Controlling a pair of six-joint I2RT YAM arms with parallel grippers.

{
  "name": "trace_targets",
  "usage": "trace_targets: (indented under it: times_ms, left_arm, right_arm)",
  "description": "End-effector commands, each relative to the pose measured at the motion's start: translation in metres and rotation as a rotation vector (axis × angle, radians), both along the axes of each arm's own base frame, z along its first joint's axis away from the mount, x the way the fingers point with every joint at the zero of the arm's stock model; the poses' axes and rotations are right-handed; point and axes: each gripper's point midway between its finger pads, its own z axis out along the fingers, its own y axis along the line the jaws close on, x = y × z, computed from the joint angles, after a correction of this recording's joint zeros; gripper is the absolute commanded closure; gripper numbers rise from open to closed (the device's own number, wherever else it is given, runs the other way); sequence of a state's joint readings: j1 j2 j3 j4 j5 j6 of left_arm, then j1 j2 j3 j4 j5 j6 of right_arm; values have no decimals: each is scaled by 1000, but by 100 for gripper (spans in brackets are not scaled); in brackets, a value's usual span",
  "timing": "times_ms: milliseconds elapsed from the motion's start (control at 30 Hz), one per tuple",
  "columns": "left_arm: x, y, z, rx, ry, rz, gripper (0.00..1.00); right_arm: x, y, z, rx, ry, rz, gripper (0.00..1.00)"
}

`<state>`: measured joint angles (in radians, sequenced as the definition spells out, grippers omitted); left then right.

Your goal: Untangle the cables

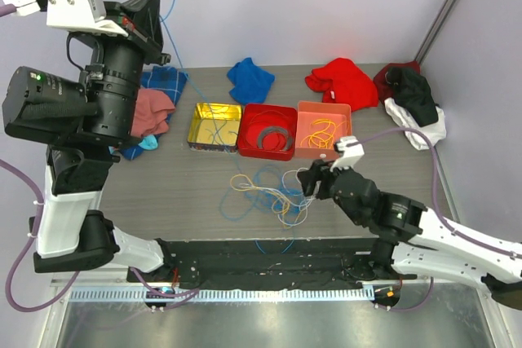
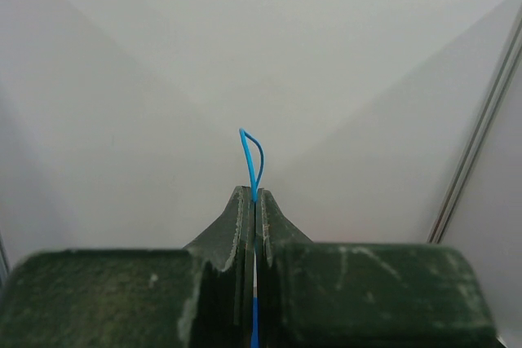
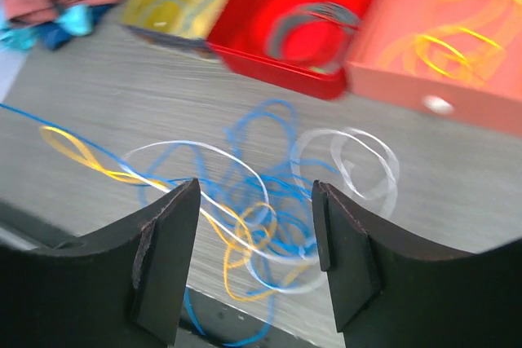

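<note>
The left end effector [image 2: 254, 200], raised, pinches a blue cable [image 2: 248, 152]; the right end effector [image 3: 254, 201] gapes over tangled cables [image 1: 269, 189] on the desk [image 1: 179, 193].

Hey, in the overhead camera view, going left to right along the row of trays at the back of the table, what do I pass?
Yellow tin → red tray with a grey ring in it → orange tray holding yellow cables.
</note>
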<state>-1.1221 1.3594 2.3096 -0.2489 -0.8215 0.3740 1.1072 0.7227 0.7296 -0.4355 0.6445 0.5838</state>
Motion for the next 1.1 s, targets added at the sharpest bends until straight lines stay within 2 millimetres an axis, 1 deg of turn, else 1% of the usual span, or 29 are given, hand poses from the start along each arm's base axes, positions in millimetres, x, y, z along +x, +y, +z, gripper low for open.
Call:
trace_targets:
  times_ms: [0,33,67,100,133,167,200,233,267,300,333,533,633,700,833,867,967,1000,1067]
  left_arm:
    - [-7,-1,12,-20,-40,-44,100]
    - [-6,-4,10,-16,-36,-48,100]
    - [-5,-7,8,-8,-29,-52,100]
    - [-5,-7,7,-9,-28,-53,100]
    - [-3,-11,5,-5,-23,-57,100]
    - [-3,-12,4,-5,-20,-63,100]
    - [-3,-13,4,-6,-20,-68,100]
    - [-3,-14,3,-5,-19,-72,100]
    - [-3,-15,3,-6,-17,-74,100]
    - [-3,-16,1,-1,-13,-77,100]
    - [-3,-16,1,-3,-12,-78,100]
    - [-3,-18,-4,7,1,-86,100]
    - [-3,-16,-6,14,6,-79,100]
    - [-4,-14,-6,11,6,-79,100]
    - [-3,-15,-9,17,9,-76,100]
    - [-2,-16,-9,21,11,-76,100]
    - [-1,-16,-12,32,17,-66,100]
    - [-1,-15,-13,34,20,-64,100]
    - [0,-14,-14,39,25,-54,100]
  right_arm:
    - [4,68,54,55,-141,245,34]
    - [6,79,69,83,-167,265,34]
    - [9,95,58,46,-147,297,34]
    - [11,103,59,41,-152,310,33]
    - [15,112,67,42,-175,324,33]
    - [15,121,65,38,-170,350,33]
    - [18,132,55,15,-154,364,33]
    - [19,139,61,33,-167,380,33]
    - [19,145,61,34,-166,394,33]
    - [18,153,55,28,-154,418,33]
    - [19,159,65,60,-178,425,33]
    - [17,174,68,66,-183,475,34]
    - [18,171,68,49,-182,463,35]
    - [17,166,71,45,-195,461,35]
    - [12,162,77,61,-201,470,35]
    - [13,158,82,71,-211,452,36]
    - [16,143,90,84,-234,386,37]
    - [13,136,95,98,-249,381,36]
    - [8,130,101,110,-267,395,36]
